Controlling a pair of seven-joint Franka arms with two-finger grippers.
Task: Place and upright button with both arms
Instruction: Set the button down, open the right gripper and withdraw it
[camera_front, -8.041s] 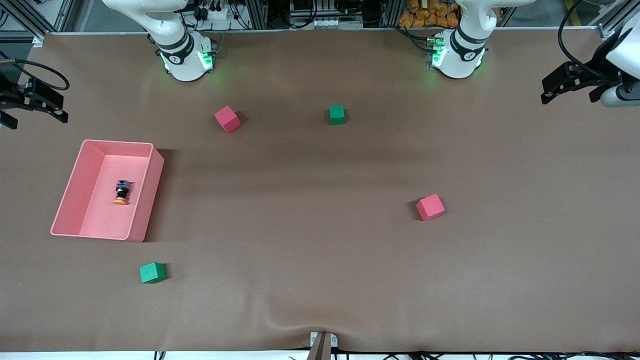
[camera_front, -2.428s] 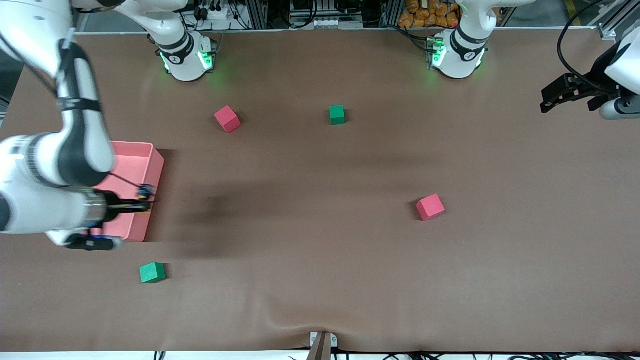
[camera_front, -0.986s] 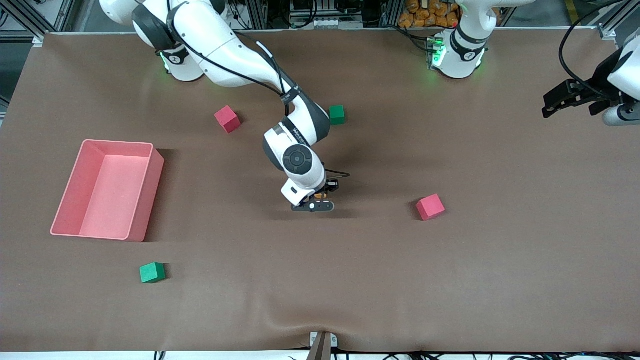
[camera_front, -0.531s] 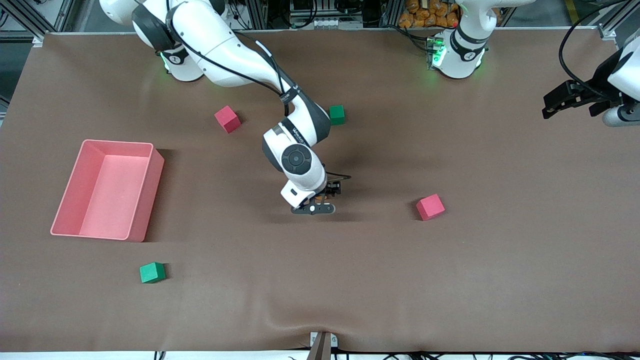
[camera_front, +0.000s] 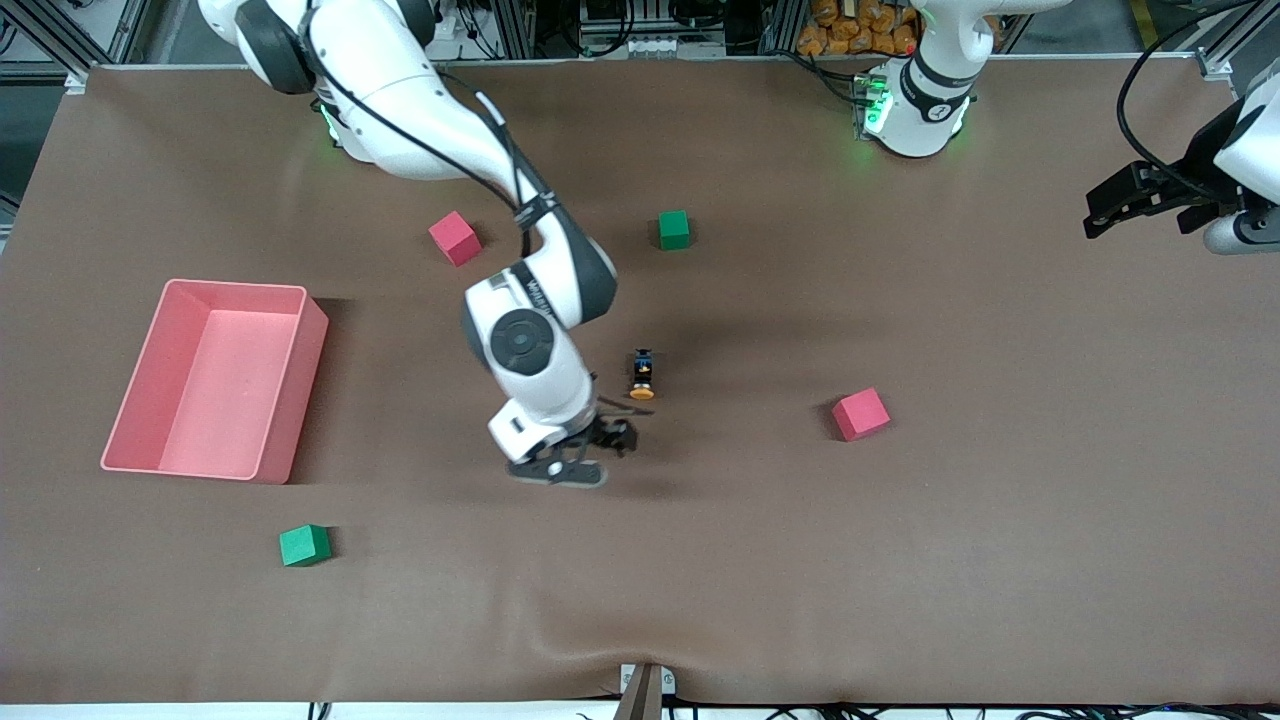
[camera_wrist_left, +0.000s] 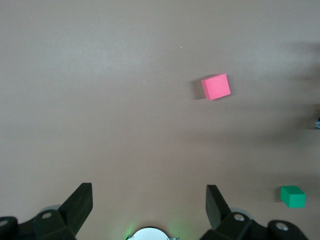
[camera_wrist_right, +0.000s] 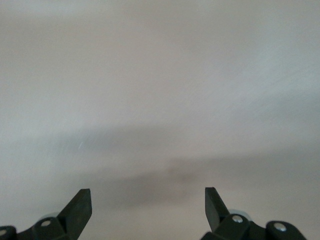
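The button (camera_front: 642, 374) lies on its side on the brown table near the middle, its orange cap pointing toward the front camera and its black-and-blue body away from it. My right gripper (camera_front: 608, 438) is open and empty, just beside the button toward the right arm's end; in the right wrist view its fingers (camera_wrist_right: 147, 192) stand wide apart over bare table. My left gripper (camera_front: 1135, 200) waits open and empty (camera_wrist_left: 148, 189) at the left arm's end of the table. A dark sliver at the edge of the left wrist view could be the button.
An empty pink bin (camera_front: 300, 300) stands at the right arm's end. Red cubes (camera_front: 454, 237) (camera_front: 860, 414) and green cubes (camera_front: 674, 229) (camera_front: 304, 545) lie scattered on the table. One red cube (camera_wrist_left: 216, 86) and one green cube (camera_wrist_left: 292, 196) show in the left wrist view.
My right gripper has opened, left the button lying on the table, and drawn away toward the right arm's end. Before that it carried the button out of the pink bin. The left arm has stayed put.
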